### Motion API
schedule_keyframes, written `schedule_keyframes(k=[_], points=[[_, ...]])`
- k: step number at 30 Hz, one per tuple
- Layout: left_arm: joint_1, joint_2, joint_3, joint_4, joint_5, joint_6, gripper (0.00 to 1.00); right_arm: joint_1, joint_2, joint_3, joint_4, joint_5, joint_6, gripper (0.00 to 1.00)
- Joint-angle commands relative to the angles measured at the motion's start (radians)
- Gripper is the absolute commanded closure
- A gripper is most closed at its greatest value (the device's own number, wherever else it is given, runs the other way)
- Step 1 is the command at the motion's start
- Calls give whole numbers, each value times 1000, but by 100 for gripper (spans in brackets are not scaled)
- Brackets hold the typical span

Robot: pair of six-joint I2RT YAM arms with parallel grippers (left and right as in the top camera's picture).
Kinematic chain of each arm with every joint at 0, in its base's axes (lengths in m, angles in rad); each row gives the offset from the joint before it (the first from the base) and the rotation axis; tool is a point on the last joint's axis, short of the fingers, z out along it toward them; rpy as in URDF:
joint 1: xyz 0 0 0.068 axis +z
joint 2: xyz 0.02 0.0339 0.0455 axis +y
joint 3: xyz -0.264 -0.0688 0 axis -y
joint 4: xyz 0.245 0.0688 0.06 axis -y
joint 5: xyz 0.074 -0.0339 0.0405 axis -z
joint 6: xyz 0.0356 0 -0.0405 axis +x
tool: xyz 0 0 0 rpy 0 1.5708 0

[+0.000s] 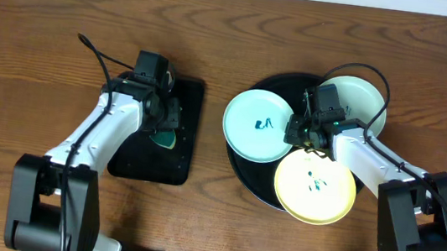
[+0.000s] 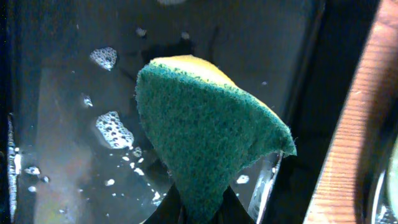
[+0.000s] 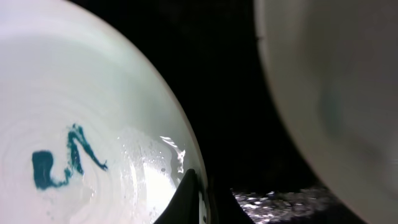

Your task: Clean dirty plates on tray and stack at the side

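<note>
The round black tray (image 1: 289, 84) sits right of centre on the wooden table (image 1: 29, 53), and all three plates overhang its raised rim. The pale blue plate (image 1: 261, 126) hangs over the left edge, the yellow plate (image 1: 315, 187) over the near edge and the pale white plate (image 1: 363, 97) over the far right edge. The blue and yellow plates each carry a dark blue-green scribble at the centre. Only a narrow strip of bare wood separates the blue plate's rim from the rectangular black tray (image 1: 186, 96); wider open wood lies to the far left and along the far edge. The right gripper (image 3: 200, 194) sits at the blue plate's right edge over the round tray, its fingers drawn narrow with the wet rim pinched between them. The left gripper (image 1: 164, 127) hangs over the rectangular tray, clamped on a green-and-yellow sponge (image 2: 205, 143). Below the sponge the tray floor is wet, with patches of soap foam (image 2: 114, 129).
</note>
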Motion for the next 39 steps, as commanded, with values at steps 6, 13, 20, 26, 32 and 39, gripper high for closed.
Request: schedule_keyframes(k=[6,13,20,26,32,39], points=[[-70,-157,72,126,130,15,93,13,11,14,-4,-15,6,97],[-256,-119,72,300,183,-73,93,13,11,14,-7,-15,6,96],[-377,-5,72,449,119,-208,93,13,11,14,-12,-15,6,97],[-385,149,72,565,110,-301,92,13,11,14,-24,-15,6,97],[-389,254,72,666,157,-351,92,13,11,14,-30,-15,6,97],[-427,320,72,705,203,-377,93,13,11,14,-34,-15,6,97]])
